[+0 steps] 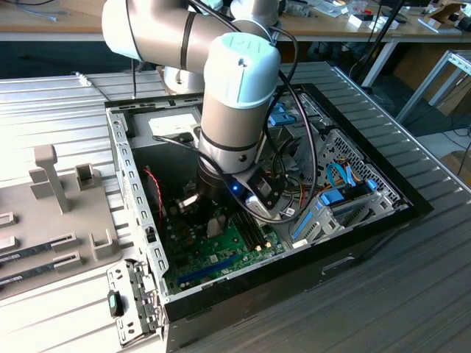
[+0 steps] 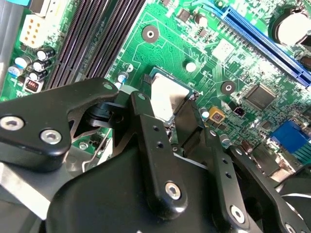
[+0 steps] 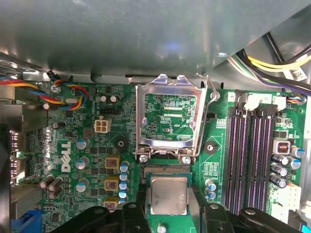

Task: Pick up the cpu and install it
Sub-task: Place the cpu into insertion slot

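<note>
1. Robot arm [image 1: 235, 95], grey with a pale blue joint cap, reaching down into the open computer case [image 1: 368, 228] in the exterior view; its wrist hangs low over the green motherboard [image 1: 221, 250].
2. Gripper [image 2: 170, 114], black, two-fingered, seen in both wrist views [image 3: 167, 213]; its fingers [image 2: 148, 126] stand one on each side of the cpu, pinching it between them by opposite edges.
3. Cpu [image 3: 168, 195], a small flat square with a silvery metal top and a thin green rim; held level between the fingers, directly over the open socket in the first wrist view; in the second wrist view [image 2: 167, 97] it sits low at the board, with one corner projecting beyond the fingertips; whether it already rests in the socket cannot be told.
4. Socket load plate [image 3: 167, 119], a metal frame swung open and standing up just beyond the cpu, with its lever wire along one side; bare green board shows through its window.
5. Memory slots [image 3: 250, 155], long dark parallel channels beside the socket; also visible in the second wrist view [image 2: 92, 39].
6. Blue expansion slot [image 2: 265, 41], running diagonally, well apart from the cpu; a round coin battery [image 2: 291, 26] lies beyond it.
7. Grey parts tray [image 1: 51, 213], outside the case at the exterior view's left, on the ribbed metal table [image 1: 412, 294].
</note>
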You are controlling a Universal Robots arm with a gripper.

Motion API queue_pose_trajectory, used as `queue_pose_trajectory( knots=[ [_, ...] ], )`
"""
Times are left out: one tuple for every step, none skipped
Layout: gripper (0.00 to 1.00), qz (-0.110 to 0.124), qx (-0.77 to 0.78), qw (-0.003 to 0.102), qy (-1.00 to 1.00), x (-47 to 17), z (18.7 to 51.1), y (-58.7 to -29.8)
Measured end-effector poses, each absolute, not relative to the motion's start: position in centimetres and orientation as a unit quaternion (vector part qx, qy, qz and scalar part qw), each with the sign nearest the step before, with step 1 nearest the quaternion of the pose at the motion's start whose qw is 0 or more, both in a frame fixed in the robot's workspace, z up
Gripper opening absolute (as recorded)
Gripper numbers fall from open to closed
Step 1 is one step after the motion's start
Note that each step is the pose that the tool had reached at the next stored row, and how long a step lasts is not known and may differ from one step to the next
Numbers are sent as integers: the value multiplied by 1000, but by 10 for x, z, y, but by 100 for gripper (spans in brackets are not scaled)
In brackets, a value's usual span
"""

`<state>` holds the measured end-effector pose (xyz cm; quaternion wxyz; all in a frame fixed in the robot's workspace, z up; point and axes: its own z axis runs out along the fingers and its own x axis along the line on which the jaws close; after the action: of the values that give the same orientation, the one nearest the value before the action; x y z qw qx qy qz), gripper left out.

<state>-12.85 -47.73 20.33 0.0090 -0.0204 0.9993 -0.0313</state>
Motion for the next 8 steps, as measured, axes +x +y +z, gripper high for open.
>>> queue_pose_trajectory(
  knots=[
    [47,-31,-21,9,999,-128,203,-477],
    [47,-31,-21,9,999,-128,203,-477],
    [47,-31,-21,9,999,-128,203,-477],
    [47,-31,-21,9,999,-128,203,-477],
    [47,-31,-21,9,999,-128,203,-477],
    [47,-31,-21,9,999,-128,203,-477],
    [47,-31,-21,9,999,-128,203,-477],
    [47,-31,-21,9,999,-128,203,-477]
  ],
)
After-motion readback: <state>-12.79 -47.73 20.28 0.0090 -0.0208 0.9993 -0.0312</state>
